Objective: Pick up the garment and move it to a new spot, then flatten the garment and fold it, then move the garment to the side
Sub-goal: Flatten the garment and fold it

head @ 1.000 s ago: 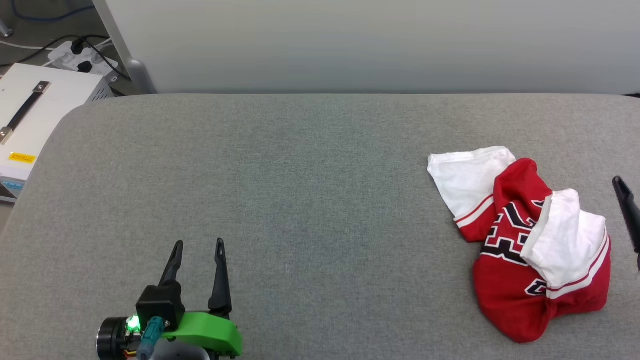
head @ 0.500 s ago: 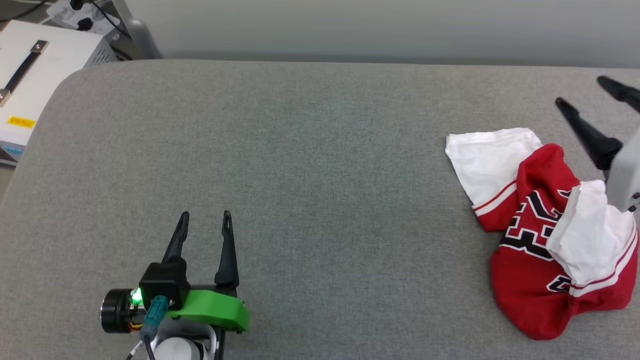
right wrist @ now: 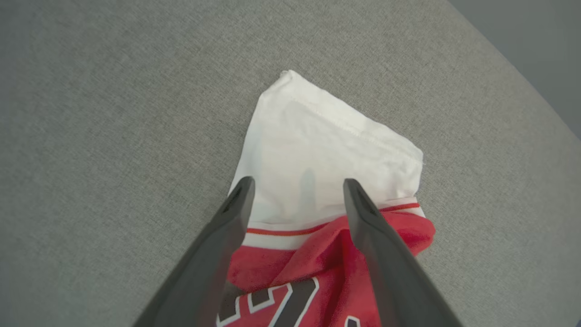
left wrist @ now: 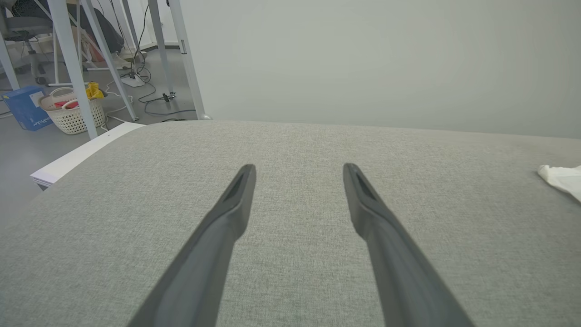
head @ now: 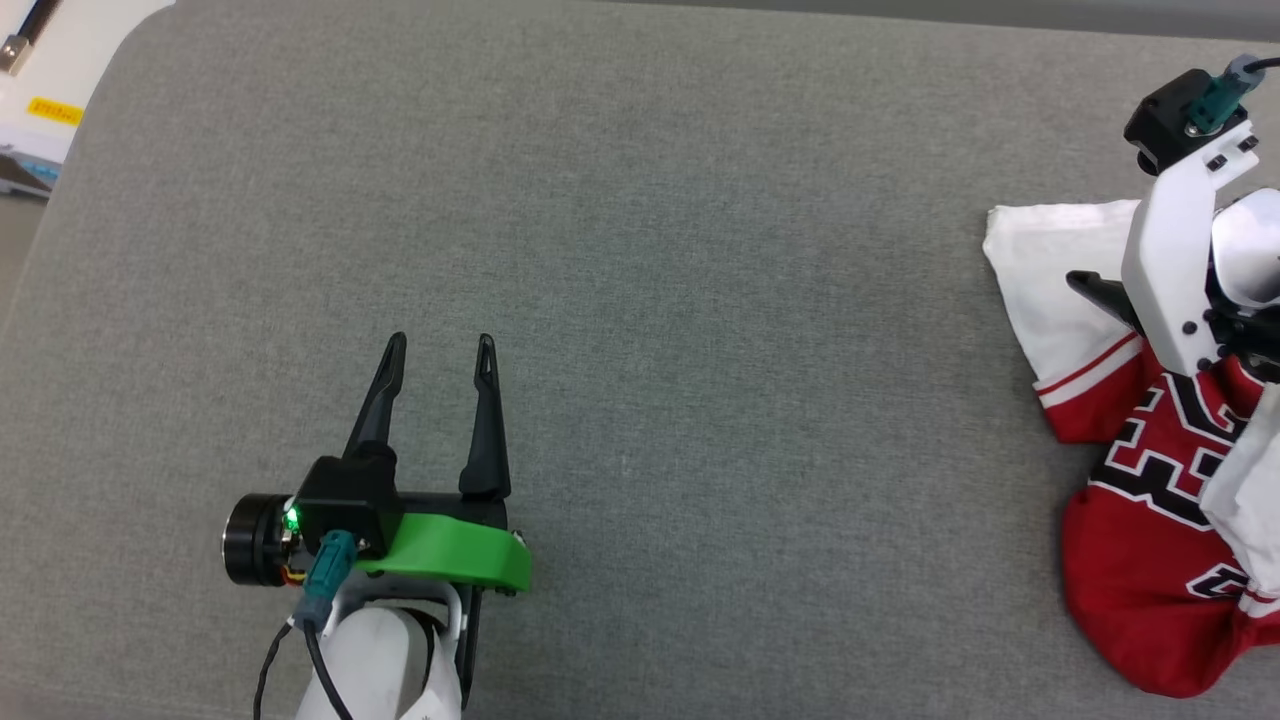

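Hovering with fingers (right wrist: 218, 245) spread, right gripper (right wrist: 298, 181) overlooks the crumpled red-and-white garment (head: 1130, 540); left gripper (head: 442, 341) spread too.

Right claw (head: 1105, 298) hangs over the crumpled garment (head: 1130, 540), left claw (head: 442, 345) spread wide, well apart, above the grey surface (head: 700, 250).

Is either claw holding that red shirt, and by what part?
Nothing. The right gripper is open above the garment at its white sleeve; the left gripper is open over the grey surface.

garment (right wrist: 331, 150) — smooth matt cloth | work surface (head: 700, 250) — woven fabric (rough, matt)
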You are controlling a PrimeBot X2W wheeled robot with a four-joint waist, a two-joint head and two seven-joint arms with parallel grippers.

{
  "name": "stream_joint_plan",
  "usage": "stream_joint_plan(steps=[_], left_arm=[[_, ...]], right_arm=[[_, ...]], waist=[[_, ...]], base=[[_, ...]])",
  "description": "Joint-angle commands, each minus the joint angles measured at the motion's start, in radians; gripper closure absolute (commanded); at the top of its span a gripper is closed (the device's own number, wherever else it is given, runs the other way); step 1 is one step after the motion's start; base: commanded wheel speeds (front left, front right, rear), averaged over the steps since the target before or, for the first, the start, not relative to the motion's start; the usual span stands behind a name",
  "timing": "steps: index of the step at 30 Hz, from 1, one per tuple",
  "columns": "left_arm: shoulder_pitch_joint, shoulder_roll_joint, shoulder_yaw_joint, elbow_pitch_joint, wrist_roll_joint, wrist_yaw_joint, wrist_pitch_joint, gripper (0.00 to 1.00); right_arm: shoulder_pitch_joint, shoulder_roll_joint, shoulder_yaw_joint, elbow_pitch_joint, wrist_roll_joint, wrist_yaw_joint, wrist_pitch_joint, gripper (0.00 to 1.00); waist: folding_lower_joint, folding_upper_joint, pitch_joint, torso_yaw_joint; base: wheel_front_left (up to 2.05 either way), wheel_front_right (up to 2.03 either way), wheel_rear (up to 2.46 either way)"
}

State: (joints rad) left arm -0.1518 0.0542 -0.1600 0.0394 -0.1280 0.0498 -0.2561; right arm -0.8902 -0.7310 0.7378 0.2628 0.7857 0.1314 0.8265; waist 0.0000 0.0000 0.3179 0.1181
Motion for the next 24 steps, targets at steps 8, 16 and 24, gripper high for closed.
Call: stream_joint_plan(steps=[8,16,24], left_arm=[[-0.044,-0.004,-0.022,-0.005,-0.024,0.023,-0.006,0.00],[-0.032,-0.004,-0.012,0.004,-0.022,0.029,-0.006,0.00],[-0.010,-0.004,-0.003,0.016,-0.014,0.021,-0.006,0.00]], right_arm=[[-0.020,0.044,0.112,0.217,0.020,-0.001,-0.082,0.00],[0.002,0.039,0.207,0.283,0.068,-0.001,-0.189,1.00],[-0.040,0.004,0.199,0.218,0.138,-0.001,-0.450,1.00]], waist=[[0.0000,0.0000,0.091,0.077],[0.0000,0.0000,0.064,0.057],[0.0000,0.0000,-0.017,0.041]], base=[[0.00,0.00,0.00],[0.00,0.00,0.00],[0.00,0.00,0.00]])
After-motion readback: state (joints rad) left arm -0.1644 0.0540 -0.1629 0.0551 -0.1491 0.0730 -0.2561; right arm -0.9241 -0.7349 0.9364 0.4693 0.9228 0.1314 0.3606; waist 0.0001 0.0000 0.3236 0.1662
